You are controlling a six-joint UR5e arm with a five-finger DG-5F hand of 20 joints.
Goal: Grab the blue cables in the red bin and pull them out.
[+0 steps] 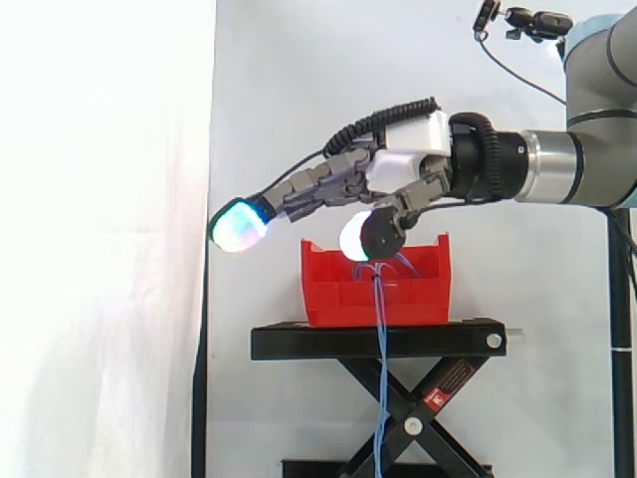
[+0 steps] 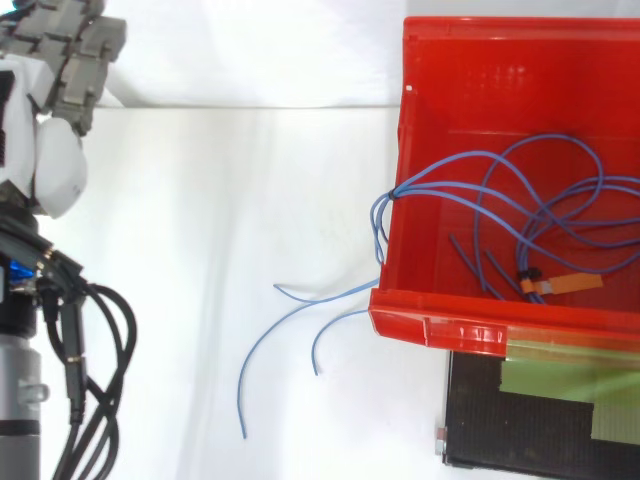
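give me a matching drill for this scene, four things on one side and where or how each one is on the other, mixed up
1 hand
2 blue cables
3 red bin
4 black stand

a under the bin, carrying it
b draped over the bin's wall, ends hanging outside
c off to the side of the bin, higher than its rim, fingers stretched out, holding nothing
d resting on the stand's top

Pairs: 1-c, 2-b, 3-d, 4-a

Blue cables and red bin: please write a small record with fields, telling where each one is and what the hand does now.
hand: open, fingers straight, holding nothing; from above, well apart from the bin
blue cables: partly looped inside the bin, partly draped over its wall, loose ends hanging outside
red bin: sits on the black stand
task state: cables not yet grabbed
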